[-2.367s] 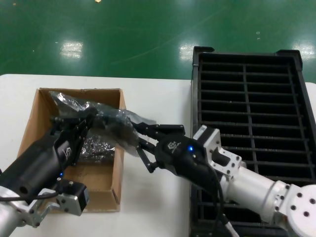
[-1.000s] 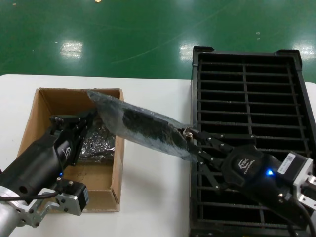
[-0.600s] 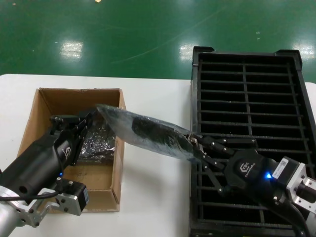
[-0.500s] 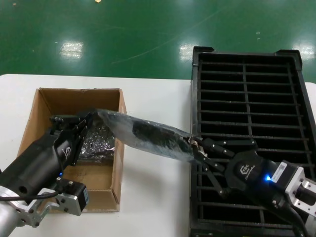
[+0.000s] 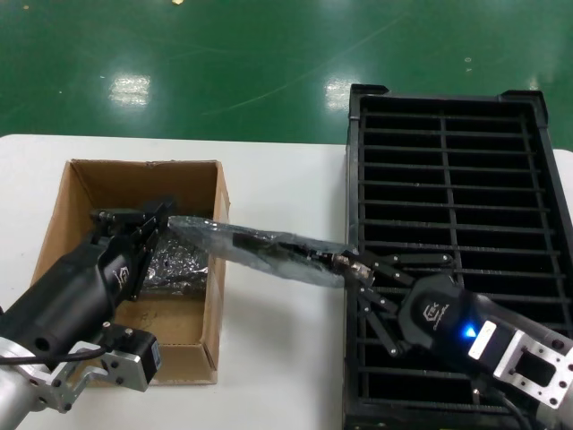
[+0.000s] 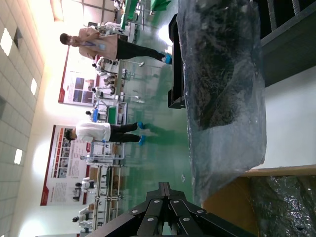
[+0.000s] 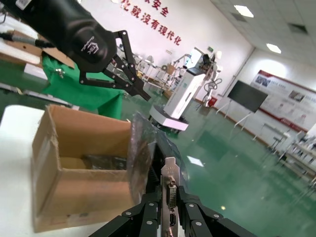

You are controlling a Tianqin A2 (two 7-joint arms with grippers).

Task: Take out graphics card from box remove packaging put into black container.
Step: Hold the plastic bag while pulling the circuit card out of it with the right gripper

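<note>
Cardboard box point(image 5: 215, 296): set on the white table point(image 5: 286, 179), to the left of the black crate point(image 5: 537, 179), well apart from it. Open at the top. More crinkled grey plastic point(image 5: 179, 262) is seen lying on its floor.

Black crate: placed at the table's right side, its ribbed slots in two columns either side of a central divider.

Graphics card point(image 5: 279, 251): held clear of the table, still inside its anti-static bag point(image 5: 215, 235). The bagged card is stretched as a long, nearly edge-on strip from above the box's right wall across the bare table to the crate's left wall. Its silver bracket point(image 7: 171, 195) is seen at the crate end, upright between the fingers in the right wrist view.

Right gripper point(image 5: 351, 265): positioned at the crate's left wall, its body over the crate's near slots. The jaws are closed narrowly on the bracket end of the card, the bag trailing away from them toward the box.

Left gripper point(image 5: 159, 218): positioned over the box, near its right wall, at the bag's far end. Its fingers point(image 6: 168, 210) are shown drawn together; whether the bag's edge is pinched between them cannot be told.
</note>
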